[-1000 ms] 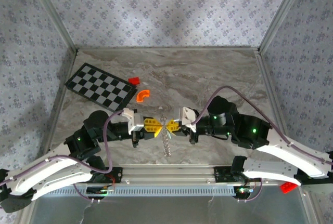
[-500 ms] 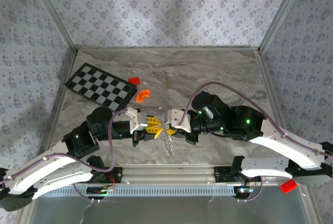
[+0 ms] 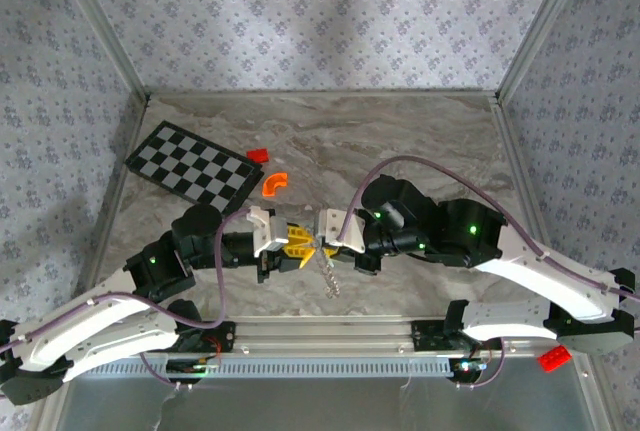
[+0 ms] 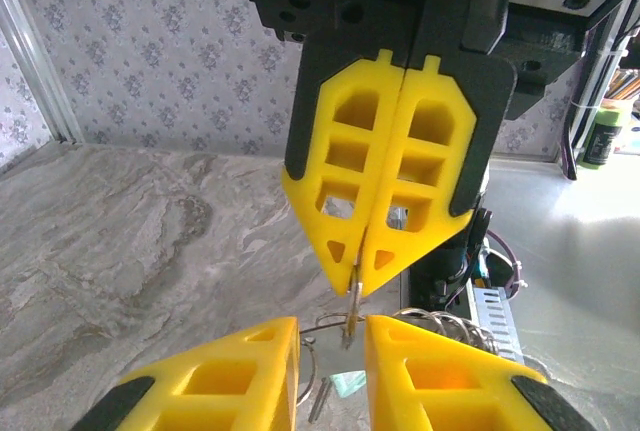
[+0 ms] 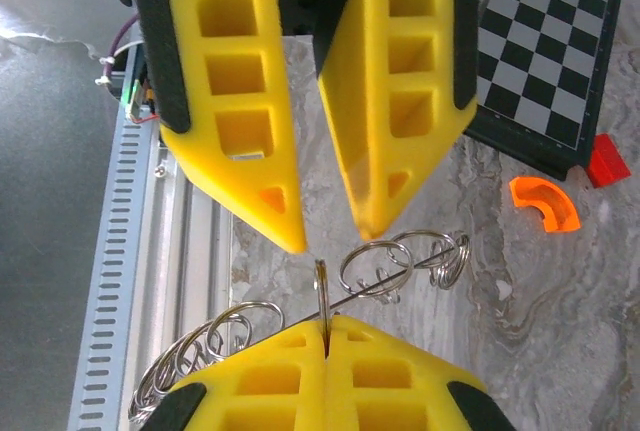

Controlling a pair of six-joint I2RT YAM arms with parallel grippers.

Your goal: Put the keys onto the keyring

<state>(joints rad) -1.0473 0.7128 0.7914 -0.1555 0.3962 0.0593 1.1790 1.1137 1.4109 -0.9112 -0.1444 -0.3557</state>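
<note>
Down at the near edge of the desk [image 3: 450, 151] the chain of rings [image 3: 330, 281] dangles, swung a touch nearer. The right claw [image 5: 325, 323] has pushed in leftward, still clenched on the keyring [image 5: 322, 286], held edge-on. The left claw [image 5: 330, 234] has just eased apart and released, tips straddling that ring. What I take for the pale greenish key [image 4: 345, 384] sits low between its fingers, so threading looks imminent.

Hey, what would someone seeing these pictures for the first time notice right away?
At the middle of the table, two pairs of yellow fingers meet tip to tip. The right fingers are shut on a silvery keyring trailing wire loops, while the left fingers stand open just opposite. A black-and-white checkerboard lies at the far left, with a small orange curved piece beside it.
</note>
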